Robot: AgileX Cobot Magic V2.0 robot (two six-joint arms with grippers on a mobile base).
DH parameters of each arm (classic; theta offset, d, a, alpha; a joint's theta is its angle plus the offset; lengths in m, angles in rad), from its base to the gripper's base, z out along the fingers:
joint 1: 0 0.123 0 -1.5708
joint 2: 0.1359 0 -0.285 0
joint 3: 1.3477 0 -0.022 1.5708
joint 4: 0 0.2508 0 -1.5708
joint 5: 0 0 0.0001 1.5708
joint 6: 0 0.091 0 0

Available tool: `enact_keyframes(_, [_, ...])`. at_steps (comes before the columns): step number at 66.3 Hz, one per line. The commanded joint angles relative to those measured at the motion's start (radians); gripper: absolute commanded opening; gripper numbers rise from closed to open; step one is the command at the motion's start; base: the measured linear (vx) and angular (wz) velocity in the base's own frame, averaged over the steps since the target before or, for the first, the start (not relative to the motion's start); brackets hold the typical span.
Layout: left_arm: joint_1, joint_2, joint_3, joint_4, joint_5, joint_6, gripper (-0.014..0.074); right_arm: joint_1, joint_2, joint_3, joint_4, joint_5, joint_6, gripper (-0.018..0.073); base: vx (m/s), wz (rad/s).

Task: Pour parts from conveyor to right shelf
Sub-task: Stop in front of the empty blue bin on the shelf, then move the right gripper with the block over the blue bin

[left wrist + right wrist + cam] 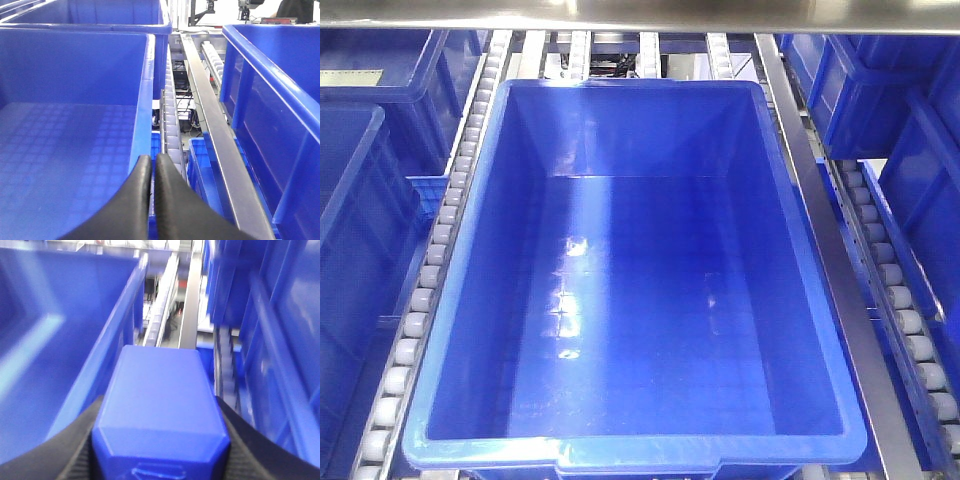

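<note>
My right gripper is shut on a small bright-blue bin that fills the space between its black fingers. It hangs beside the right rim of a big blue crate. My left gripper is shut with nothing between its pads, above the right rim of another blue crate. The right shelf shows as steel rails and roller lanes, carrying an empty blue crate. The conveyor is out of view. Neither gripper shows in the front view.
More blue crates stand on both sides of the shelf, and one stands right of the left gripper. A steel rail and rollers run between crates. A lower crate sits beneath.
</note>
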Motion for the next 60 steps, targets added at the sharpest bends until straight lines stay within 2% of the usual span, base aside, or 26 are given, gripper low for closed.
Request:
enact_keyframes(1, [-0.005,0.017,-0.02,-0.008,-0.079,-0.008,-0.0006,0.004,0.114,-0.087,-0.01,-0.094,-0.005,-0.0005,0.0,0.0])
enact_keyframes(12, [-0.005,0.017,-0.02,-0.008,-0.079,-0.008,-0.0006,0.096,0.348,-0.219,-0.046,-0.092,0.014,-0.0005,0.0,0.0])
enact_keyframes(27, [-0.005,0.017,-0.02,-0.008,-0.079,-0.008,-0.0006,0.306,0.705,-0.458,-0.088,-0.049,0.101,-0.0005,0.0,0.0])
enact_keyframes(33, [-0.005,0.017,-0.02,-0.008,-0.079,-0.008,-0.0006,0.364,0.837,-0.556,-0.097,0.001,0.13,-0.0005,0.0,0.0])
enact_keyframes(51, [-0.005,0.017,-0.02,-0.008,-0.079,-0.008,-0.0006,0.489,1.177,-0.836,-0.104,0.194,0.15,-0.0005,0.0,0.0])
enact_keyframes(60, [-0.005,0.017,-0.02,-0.008,-0.079,-0.008,-0.0006,0.499,1.325,-0.969,-0.108,0.301,0.144,-0.0005,0.0,0.0])
